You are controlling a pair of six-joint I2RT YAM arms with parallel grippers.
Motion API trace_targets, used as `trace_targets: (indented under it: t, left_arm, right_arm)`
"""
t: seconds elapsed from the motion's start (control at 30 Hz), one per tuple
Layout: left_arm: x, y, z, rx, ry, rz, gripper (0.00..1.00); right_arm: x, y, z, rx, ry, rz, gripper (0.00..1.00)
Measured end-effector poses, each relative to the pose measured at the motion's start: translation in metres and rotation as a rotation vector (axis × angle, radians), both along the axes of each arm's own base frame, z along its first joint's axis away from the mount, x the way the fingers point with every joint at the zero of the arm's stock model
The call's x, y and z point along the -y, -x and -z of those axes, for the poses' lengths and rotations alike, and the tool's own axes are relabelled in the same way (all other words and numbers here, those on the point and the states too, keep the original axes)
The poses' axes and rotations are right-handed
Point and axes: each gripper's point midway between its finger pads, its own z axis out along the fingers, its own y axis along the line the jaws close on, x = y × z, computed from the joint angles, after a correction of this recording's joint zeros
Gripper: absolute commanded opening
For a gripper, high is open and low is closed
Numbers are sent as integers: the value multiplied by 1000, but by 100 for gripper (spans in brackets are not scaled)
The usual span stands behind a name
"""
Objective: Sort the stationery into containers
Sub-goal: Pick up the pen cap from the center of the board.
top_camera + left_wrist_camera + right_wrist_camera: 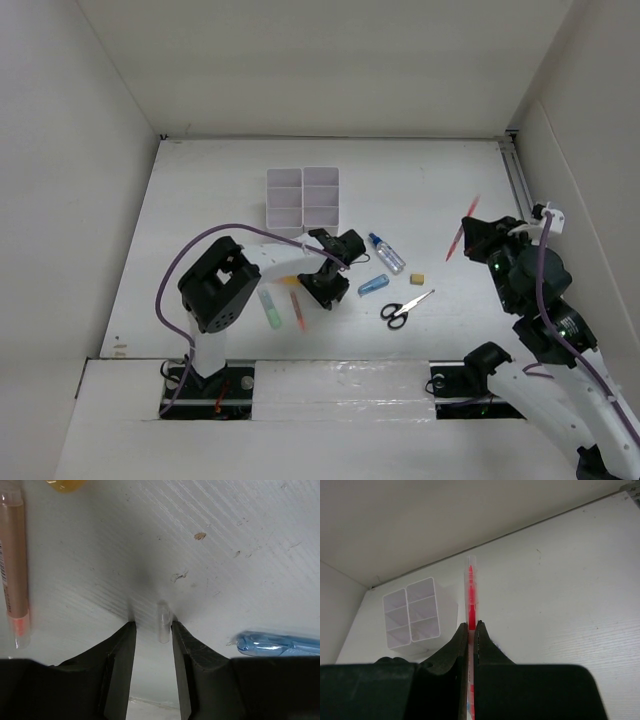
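Observation:
The two white containers [302, 195] stand side by side at the back middle of the table, their compartments empty as far as I can see; they also show in the right wrist view [415, 612]. My right gripper [480, 237] is raised at the right and shut on a red pen [463, 232], which sticks out ahead of the jaws [470, 587]. My left gripper [325, 276] is low over the table, open [153, 626], with a small clear tube end [163, 622] between the fingers. An orange pen [14, 570] and a blue highlighter [280, 645] lie beside it.
On the table lie a clear blue-capped bottle [386, 253], a tan eraser [419, 278], black-handled scissors [405, 310], a green highlighter [270, 307] and the orange pen [296, 308]. White walls enclose the table on three sides.

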Motion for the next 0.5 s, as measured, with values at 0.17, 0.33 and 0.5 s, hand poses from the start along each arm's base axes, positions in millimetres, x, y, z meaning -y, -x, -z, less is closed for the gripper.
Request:
trace_targets:
  t: [0.17,0.33,0.5]
  left_arm:
    - [-1,2,1,-27,-17,8,22]
    - [2,3,1,-40,-10,16,8]
    - [3,2,2,-56,15,15,0]
  right_arm:
    - [0,3,-3,11,-4,-8,0]
    - [-1,4,-4,15,5,-16,0]
    - [0,5,-5,19,9,-15,0]
